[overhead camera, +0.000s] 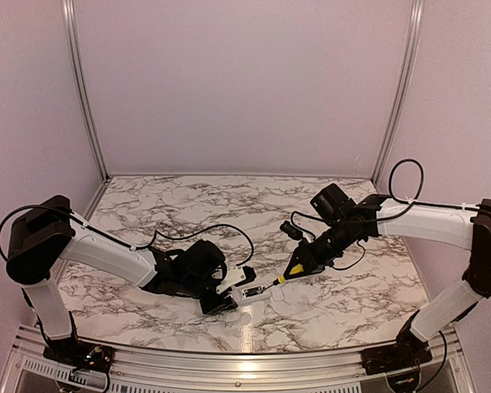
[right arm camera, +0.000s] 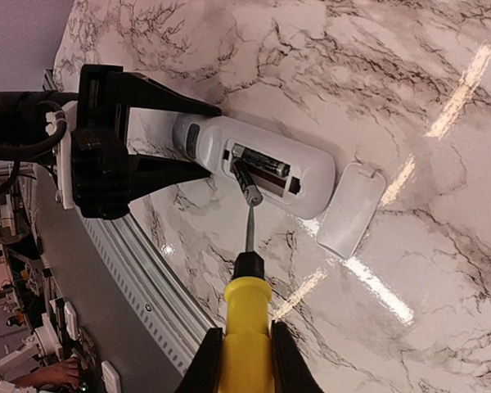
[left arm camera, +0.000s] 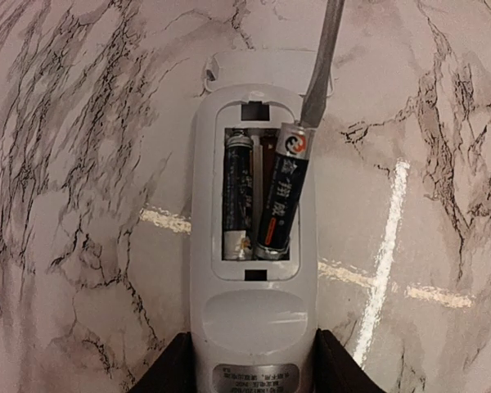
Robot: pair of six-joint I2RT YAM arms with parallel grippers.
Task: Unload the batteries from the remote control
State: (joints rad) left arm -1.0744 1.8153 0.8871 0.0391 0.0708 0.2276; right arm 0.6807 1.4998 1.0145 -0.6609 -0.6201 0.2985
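Observation:
The white remote control point(left arm camera: 254, 311) lies on the marble table with its compartment open and facing up. My left gripper point(left arm camera: 254, 372) is shut on its near end. One battery point(left arm camera: 237, 196) lies flat in the left slot. The other battery point(left arm camera: 282, 192) is tilted up at its far end, with the screwdriver's metal tip point(left arm camera: 321, 65) against it. My right gripper point(right arm camera: 245, 360) is shut on the yellow-handled screwdriver point(right arm camera: 247, 319), whose shaft reaches the lifted battery point(right arm camera: 247, 182) in the remote control point(right arm camera: 254, 168). From above, the left point(overhead camera: 217, 301) gripper and the screwdriver's tip meet at the remote control point(overhead camera: 250, 292).
The flat white cover piece point(right arm camera: 350, 207) lies on the table just beyond the remote's far end, also partly visible in the left wrist view point(left arm camera: 266, 61). The table's metal front rail point(right arm camera: 147, 270) runs close by the remote.

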